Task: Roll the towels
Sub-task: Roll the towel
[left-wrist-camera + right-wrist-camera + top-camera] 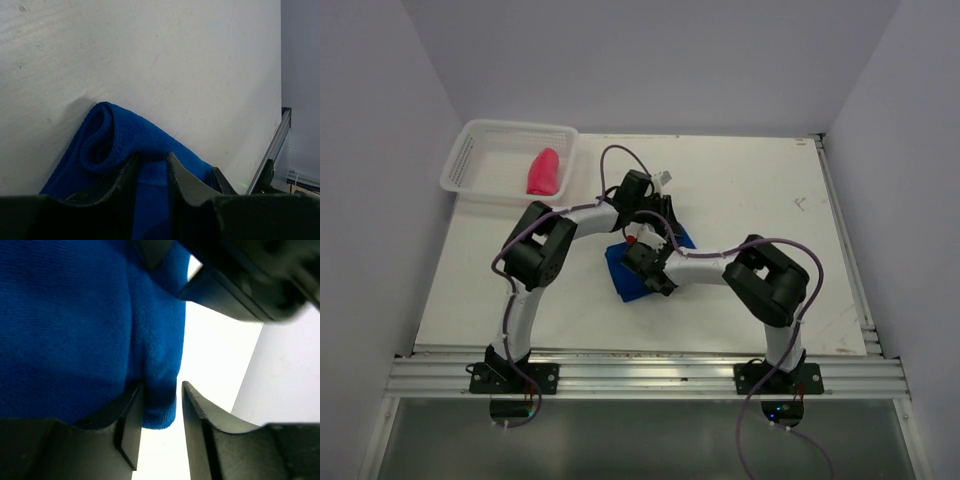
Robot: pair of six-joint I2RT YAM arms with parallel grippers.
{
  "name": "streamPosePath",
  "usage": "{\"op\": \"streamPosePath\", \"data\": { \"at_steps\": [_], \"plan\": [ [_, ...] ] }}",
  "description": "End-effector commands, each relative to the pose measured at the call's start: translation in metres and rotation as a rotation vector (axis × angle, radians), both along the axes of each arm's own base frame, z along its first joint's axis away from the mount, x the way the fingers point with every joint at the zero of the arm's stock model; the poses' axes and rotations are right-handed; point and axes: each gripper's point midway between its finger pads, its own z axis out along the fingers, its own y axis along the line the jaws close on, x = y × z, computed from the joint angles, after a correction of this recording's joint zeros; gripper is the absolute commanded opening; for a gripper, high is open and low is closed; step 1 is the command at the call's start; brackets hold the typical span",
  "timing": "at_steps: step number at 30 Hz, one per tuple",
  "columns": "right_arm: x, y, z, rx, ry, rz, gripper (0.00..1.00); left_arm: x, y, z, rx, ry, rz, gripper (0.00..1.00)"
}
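Top external view: a white mesh basket (480, 150) sits at 10 o'clock on the table (760, 190), with the pink towel (543, 172) lying rolled inside it toward its 3 o'clock wall. The blue towel (618, 270) lies near the table's centre, well apart from the basket. Both wrists meet over this towel and cover most of it, so only its 7 o'clock part and a corner at 2 o'clock show from above. From the left wrist, one end of the blue towel is curled into a loose roll at 10 o'clock of the fingertips, and the metal edge rail (272, 150) crosses at 4 o'clock. The right wrist picture is very close. Cloth fills its upper left, and a dark blurred shape at 1 o'clock is too soft to name. The left gripper (152, 167) has its fingers set narrowly, with blue cloth filling the gap, so it seems to be pinching a fold of the blue towel. The right gripper (161, 390) is released: its fingers stand apart, the towel's hanging edge touches one finger, and bare table shows beside the other.
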Motion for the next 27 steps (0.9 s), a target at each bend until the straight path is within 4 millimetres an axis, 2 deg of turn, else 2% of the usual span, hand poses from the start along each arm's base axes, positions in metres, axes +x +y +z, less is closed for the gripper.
{"op": "streamPosePath", "data": {
  "at_steps": [1,8,18,19,22,27],
  "plan": [
    [-0.001,0.005,0.026,0.157,-0.099,-0.049,0.41,0.011,0.015,-0.006,0.033,-0.040,0.056,0.32],
    [-0.004,0.004,0.039,0.254,-0.121,-0.071,0.47,0.008,0.016,-0.009,0.026,-0.039,0.072,0.32],
    [-0.015,0.002,0.039,0.470,-0.052,-0.138,0.53,0.007,0.017,-0.008,0.021,-0.043,0.076,0.31],
    [-0.015,0.001,0.046,0.504,-0.060,-0.140,0.54,0.007,0.017,-0.009,0.021,-0.043,0.076,0.31],
    [-0.018,-0.002,0.049,0.585,-0.039,-0.159,0.55,0.008,0.016,-0.006,0.015,-0.046,0.077,0.31],
    [-0.028,-0.006,0.043,0.790,0.021,-0.194,0.57,0.008,0.017,-0.004,0.015,-0.050,0.079,0.31]
  ]
}}
